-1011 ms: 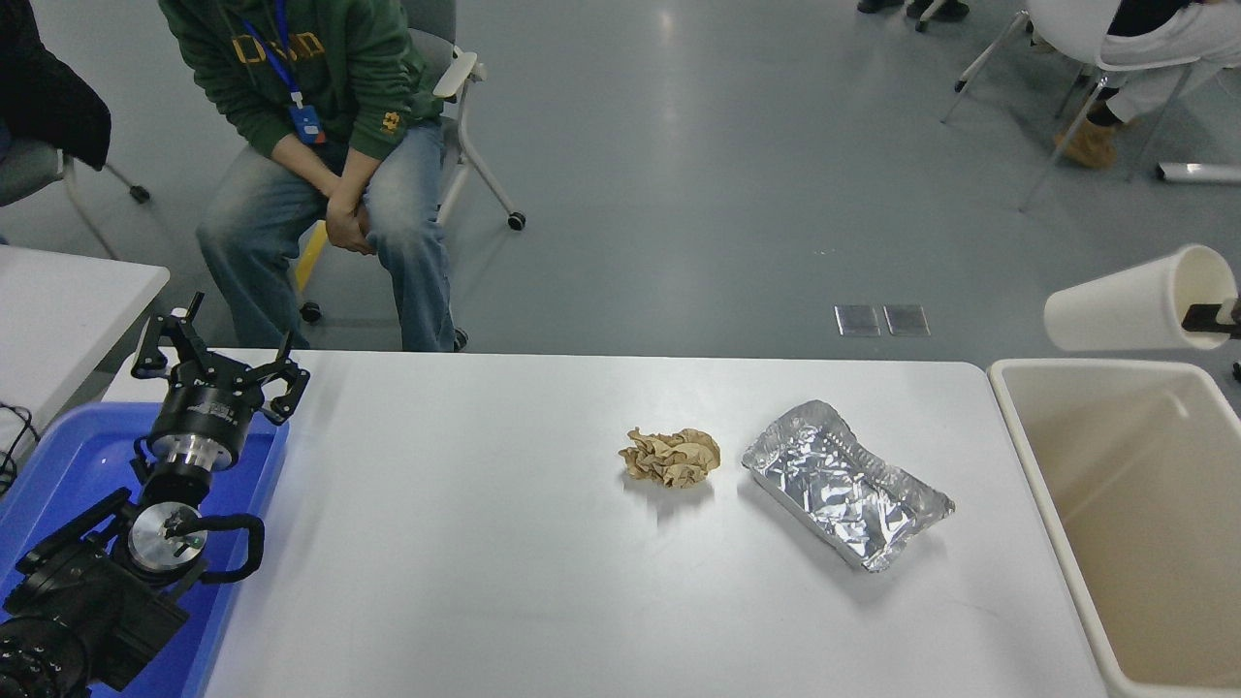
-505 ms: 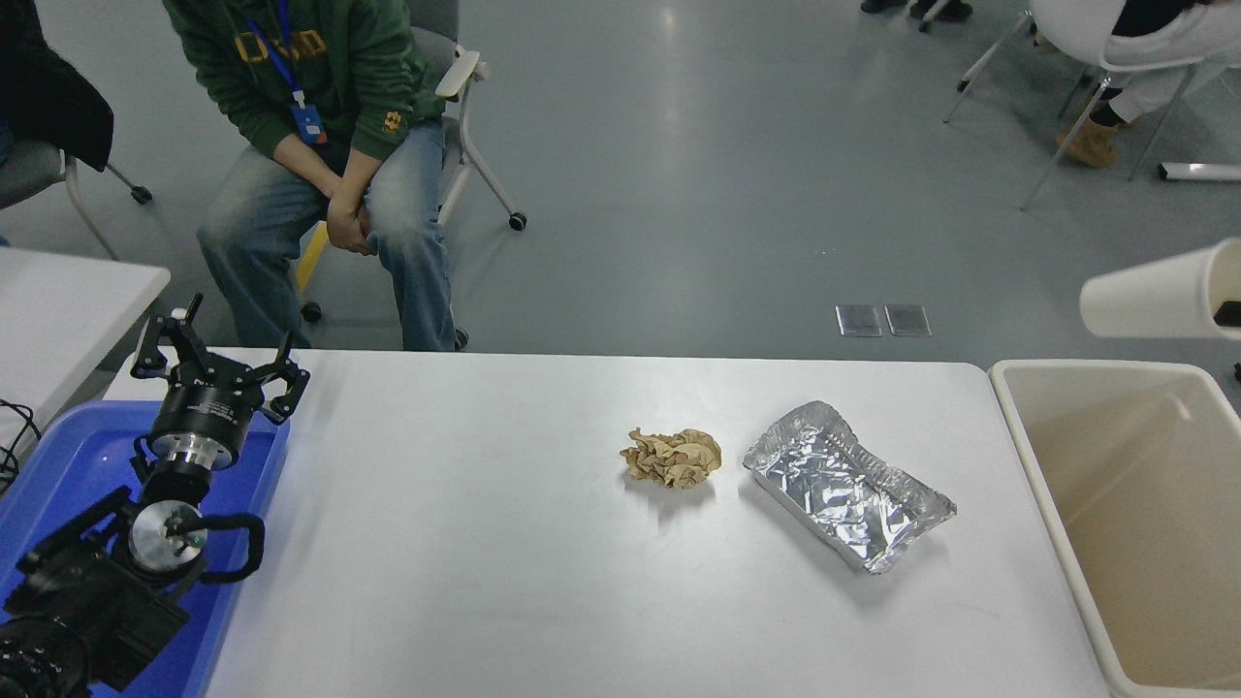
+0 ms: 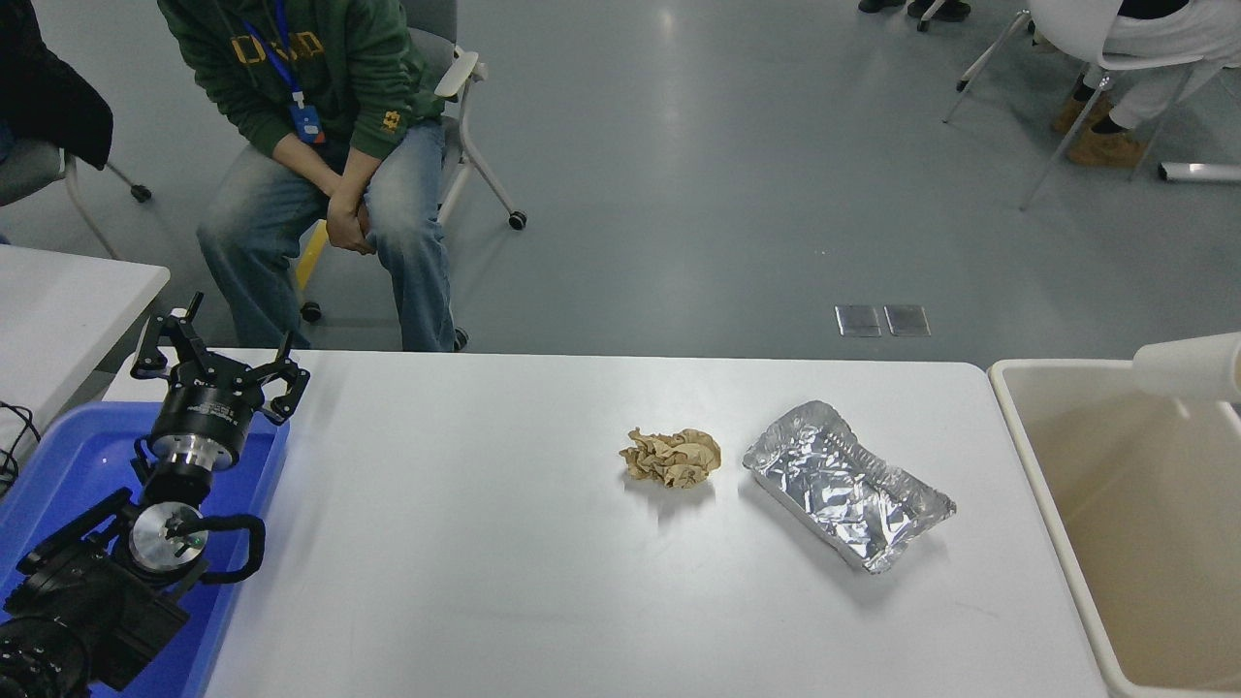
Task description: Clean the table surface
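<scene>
Paper cup (image 3: 1188,368): one, white, sideways over the far rim of the beige bin (image 3: 1047,485) at the right edge of view, lower and further right than it was a second ago, when a black gripper tip showed inside its mouth. That right gripper is now out of view, so its state cannot be told, nor whether the cup has been released; one item looks close to disposal. Left gripper (image 3: 218,364): parked at lower left over the blue tray (image 3: 58,456), fingers spread, holding nothing. Table surface (image 3: 485,543): extends rightward from that gripper. Remaining on it, well to the gripper's right: one crumpled brown paper (image 3: 672,458) and one foil tray (image 3: 848,485), just beside each other. Bins: one. Seated people (image 3: 320,145): more than one beyond the far edge.
</scene>
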Controlling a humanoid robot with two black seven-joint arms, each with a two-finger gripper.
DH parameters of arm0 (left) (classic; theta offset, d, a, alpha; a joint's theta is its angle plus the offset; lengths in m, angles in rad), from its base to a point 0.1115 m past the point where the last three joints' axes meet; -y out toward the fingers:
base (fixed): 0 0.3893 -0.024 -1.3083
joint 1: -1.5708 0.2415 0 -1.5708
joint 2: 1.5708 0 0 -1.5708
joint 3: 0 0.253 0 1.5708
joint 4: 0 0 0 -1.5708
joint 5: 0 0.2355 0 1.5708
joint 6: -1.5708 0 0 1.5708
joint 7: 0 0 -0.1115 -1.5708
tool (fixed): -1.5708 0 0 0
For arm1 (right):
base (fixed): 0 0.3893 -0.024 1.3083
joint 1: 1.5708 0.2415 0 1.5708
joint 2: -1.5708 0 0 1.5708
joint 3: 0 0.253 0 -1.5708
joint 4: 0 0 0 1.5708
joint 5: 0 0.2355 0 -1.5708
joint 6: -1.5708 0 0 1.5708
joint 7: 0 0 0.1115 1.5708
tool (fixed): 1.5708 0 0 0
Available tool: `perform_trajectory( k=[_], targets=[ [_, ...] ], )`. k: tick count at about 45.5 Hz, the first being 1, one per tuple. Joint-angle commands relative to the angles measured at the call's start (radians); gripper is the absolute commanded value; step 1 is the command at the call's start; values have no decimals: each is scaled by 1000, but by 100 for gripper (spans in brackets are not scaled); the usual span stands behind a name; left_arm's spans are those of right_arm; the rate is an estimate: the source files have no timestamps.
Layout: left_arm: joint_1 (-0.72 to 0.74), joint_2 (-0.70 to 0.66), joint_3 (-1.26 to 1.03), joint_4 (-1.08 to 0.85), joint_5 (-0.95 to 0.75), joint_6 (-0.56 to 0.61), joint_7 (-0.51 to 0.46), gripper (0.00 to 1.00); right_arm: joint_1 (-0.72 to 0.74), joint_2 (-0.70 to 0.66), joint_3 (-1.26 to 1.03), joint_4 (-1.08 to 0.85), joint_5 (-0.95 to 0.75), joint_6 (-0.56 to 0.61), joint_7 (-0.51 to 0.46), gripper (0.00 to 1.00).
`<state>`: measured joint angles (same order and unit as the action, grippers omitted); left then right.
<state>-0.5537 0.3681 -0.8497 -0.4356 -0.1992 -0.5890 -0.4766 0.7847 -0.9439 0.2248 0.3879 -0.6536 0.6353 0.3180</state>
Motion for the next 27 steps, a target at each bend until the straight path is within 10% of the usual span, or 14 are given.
perform_trajectory(
  k=[1,27],
  targets=[
    [0,0,0,0,0,0,0,100,-79,106,-2,-162,0,-37,9,0],
    [0,0,0,0,0,0,1,100,-163,393,-68,-402,3,-411,-36,0]
  ],
)
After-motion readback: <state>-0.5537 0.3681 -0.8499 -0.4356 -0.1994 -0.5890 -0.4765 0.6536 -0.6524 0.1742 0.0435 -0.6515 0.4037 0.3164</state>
